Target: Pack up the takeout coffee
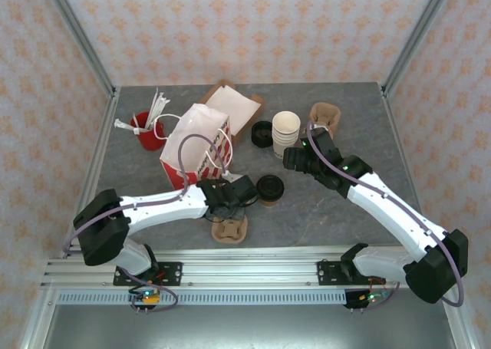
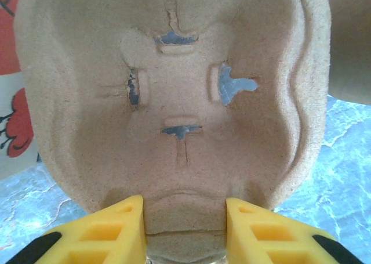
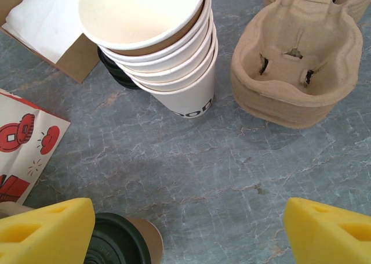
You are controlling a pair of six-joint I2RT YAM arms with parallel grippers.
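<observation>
As the left gripper (image 2: 184,210) straddles the carrier (image 2: 179,107) rim, jaws narrow, clamp unclear, the right gripper (image 3: 188,220) hangs wide beside the coffee (image 3: 115,242); likely next: close the left gripper on the carrier.

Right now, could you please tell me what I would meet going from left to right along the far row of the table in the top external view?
Red cup of white sticks → red-and-white paper bag → stack of black lids → stack of white cups → pulp cup carrier.
</observation>
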